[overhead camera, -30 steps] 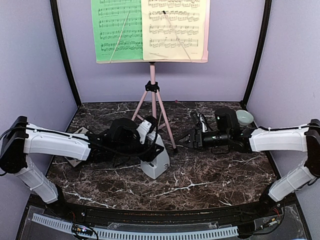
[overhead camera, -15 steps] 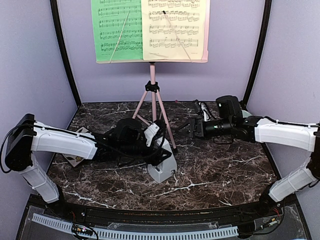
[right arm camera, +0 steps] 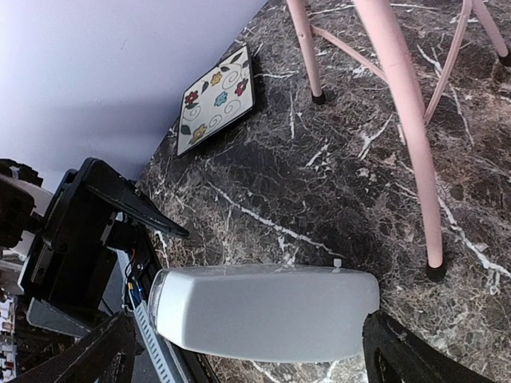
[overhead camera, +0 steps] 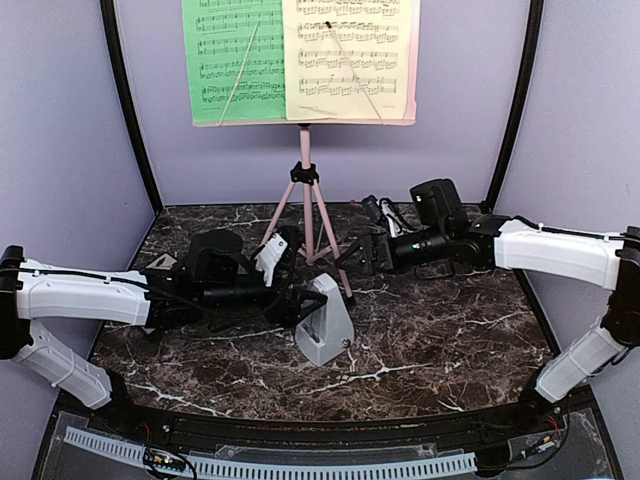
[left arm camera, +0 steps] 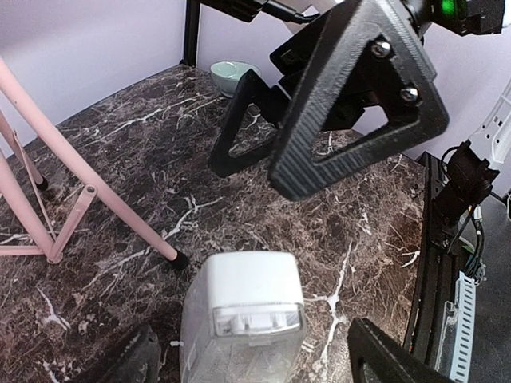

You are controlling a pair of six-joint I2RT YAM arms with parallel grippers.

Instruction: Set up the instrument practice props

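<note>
The pink tripod music stand [overhead camera: 305,175] stands at the back with the green music sheet [overhead camera: 232,60] and the pale yellow music sheet [overhead camera: 348,58] side by side on its desk. The light-grey pyramid metronome [overhead camera: 325,330] stands upright on the marble table, just in front of the stand's right leg. My left gripper [overhead camera: 290,300] is open just left of the metronome, and its fingers [left arm camera: 136,359] are apart from the metronome's [left arm camera: 243,319] sides. My right gripper [overhead camera: 352,262] is open and empty, hovering behind the metronome [right arm camera: 263,311] near the tripod leg [right arm camera: 403,144].
A floral square tile [right arm camera: 217,100] lies at the left by the wall, partly hidden by my left arm in the top view [overhead camera: 160,265]. A small pale green bowl [left arm camera: 231,73] sits at the back right corner. The tripod feet [left arm camera: 177,259] spread over the back middle.
My left gripper has let go of the metronome and drawn back to the left. The metronome now stands alone. My right gripper has moved left toward the stand.
</note>
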